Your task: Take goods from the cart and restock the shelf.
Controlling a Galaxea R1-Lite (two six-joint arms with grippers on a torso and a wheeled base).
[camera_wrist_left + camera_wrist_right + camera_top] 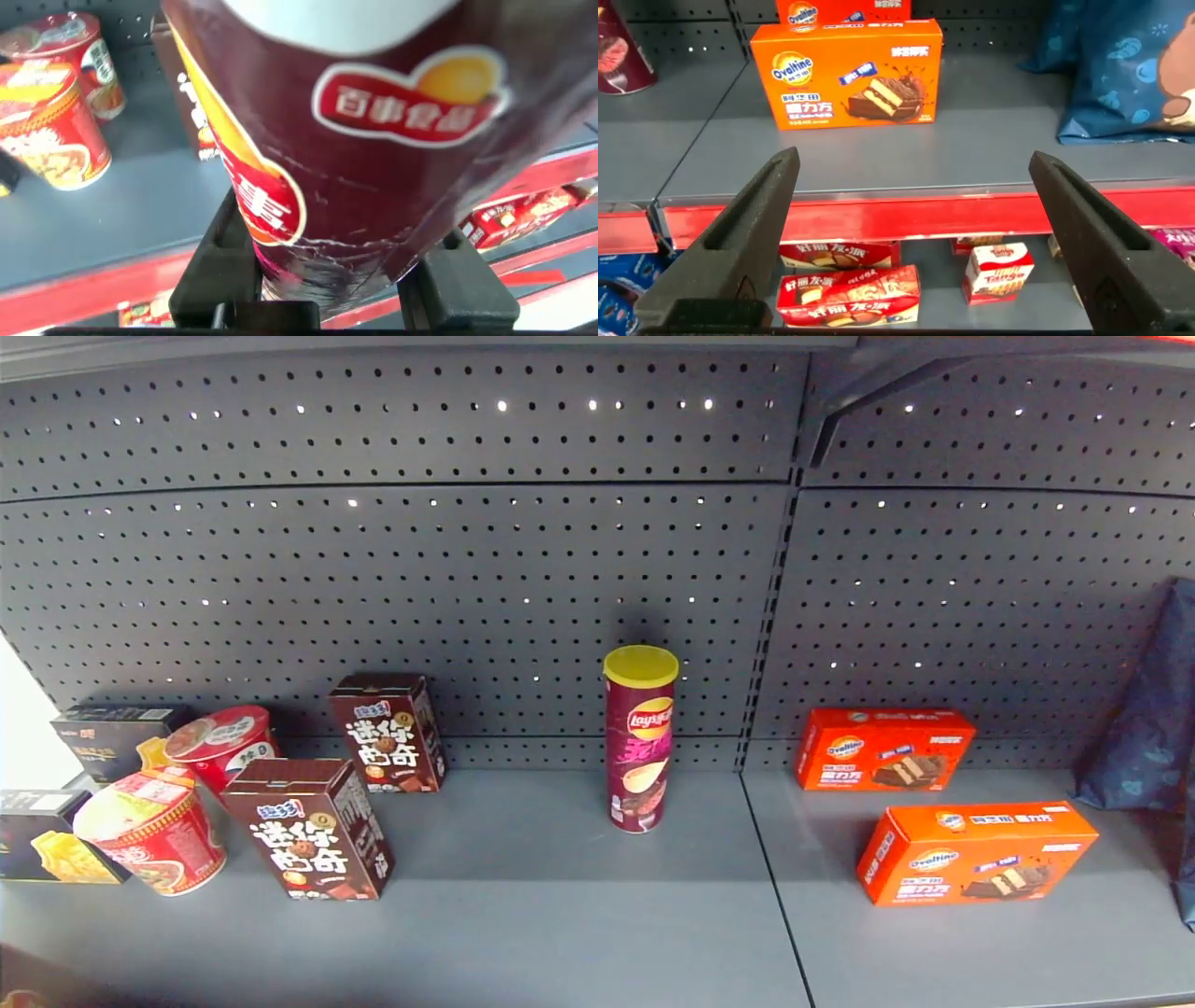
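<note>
**Restocking the shelf: one can in the grasp, not yet set down**

**Head view.** The shelf carries a standing can, maroon with a yellow lid, upright near the middle and close to the back panel. To its left stand two brown boxes, two red cup noodles and, at the edge, black boxes. To its right are two orange boxes, one behind the other, and a blue bag leans at the far end. Every pack bears a logo and lettering, left unread here. The orange boxes picture a layered chocolate bar.

**Left wrist view.** The left hand is clenched on the held can, also maroon, whose label shows a red-and-yellow oval badge. The can hangs in front of the shelf's red edge, with the cup noodles beyond it. The step in hand appears to be placing. The next move calls for carrying the can over the red edge and lowering it upright onto bare shelf just beside the standing can. The hand should let go only once the can rests flat, since a tall can is likely to tip.

**Right wrist view.** The right hand is released, its jaws spread wide and empty, before the front orange box. A lower tier holds red packets.
</note>
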